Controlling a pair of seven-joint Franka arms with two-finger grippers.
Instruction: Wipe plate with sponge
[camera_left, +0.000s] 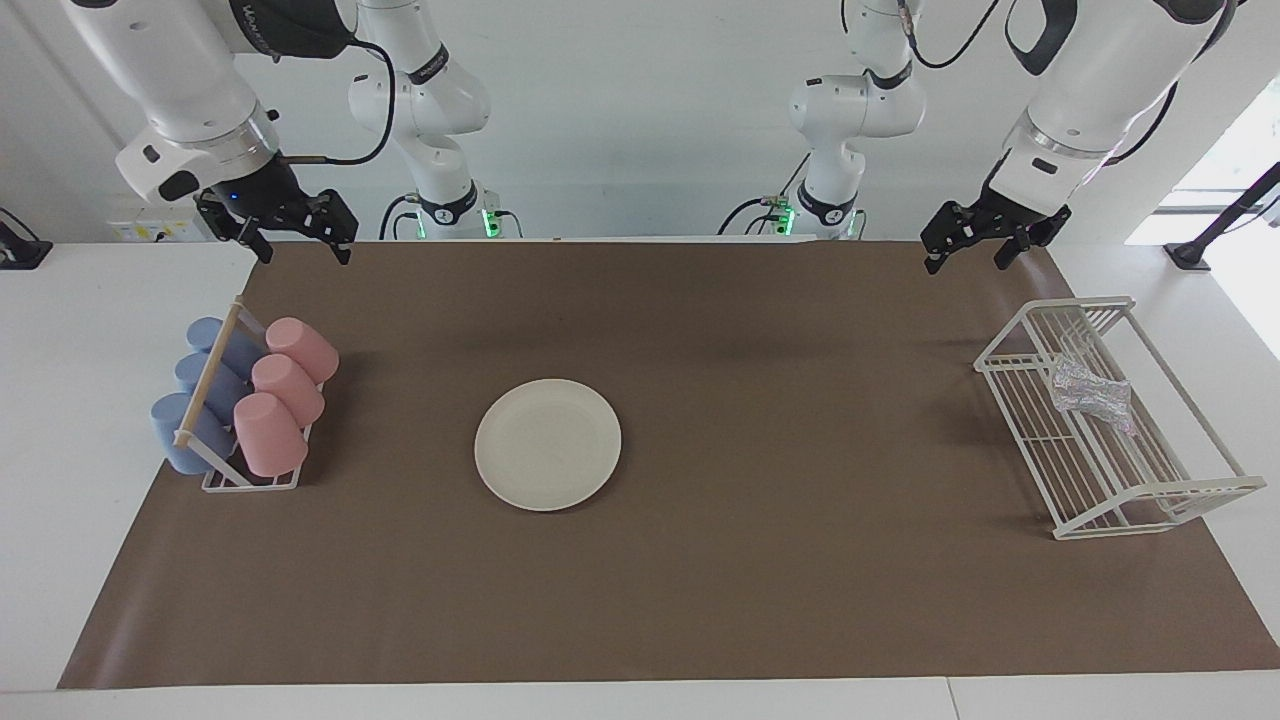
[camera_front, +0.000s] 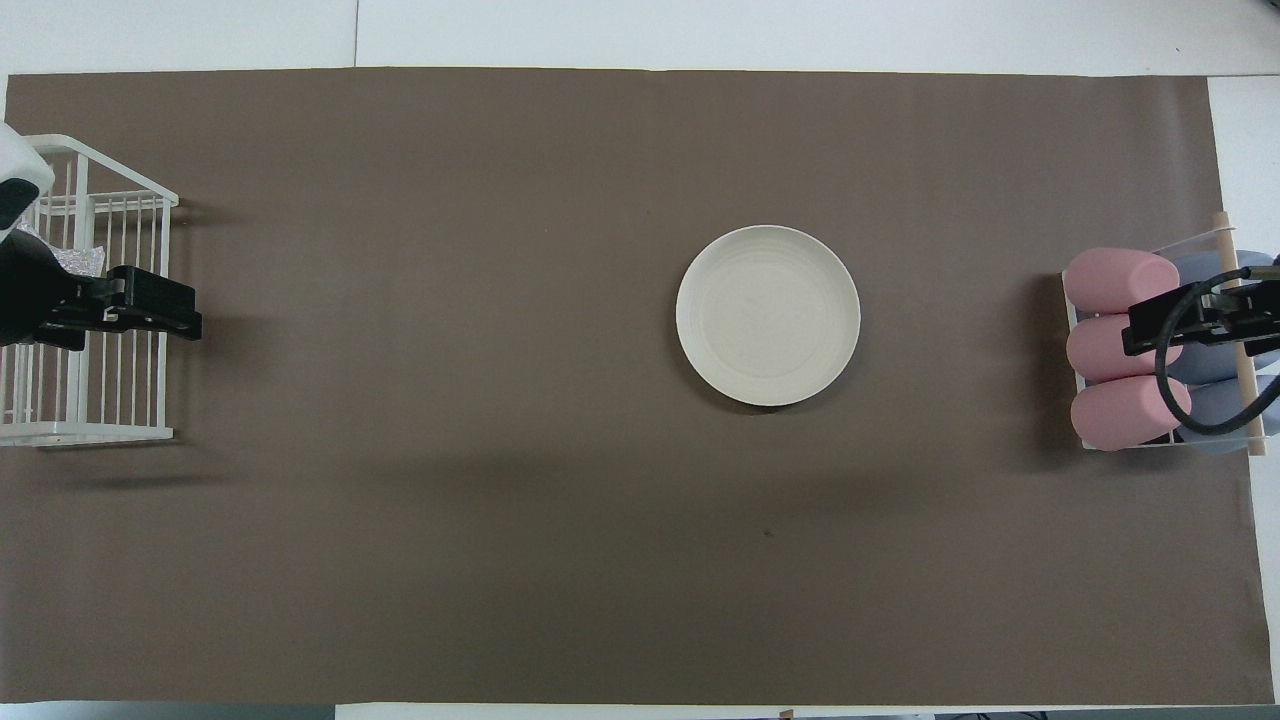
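A round, flat, off-white plate (camera_left: 548, 444) lies bare on the brown paper mat (camera_left: 700, 600), toward the right arm's end of the table. The small silvery, glittery sponge (camera_left: 1090, 394) sits inside the white wire rack (camera_left: 1150, 500) at the left arm's end, well apart from the plate.

The left gripper (camera_left: 966, 249) hangs in the air with its fingers spread and nothing between them; in the overhead view (camera_front: 165, 311) it is over the rack's edge beside the sponge.

The right gripper (camera_left: 297, 243) is released too — raised over the holder of pink cups (camera_left: 282, 390) and blue cups (camera_left: 200, 395), clasping nothing, with no contact with them.
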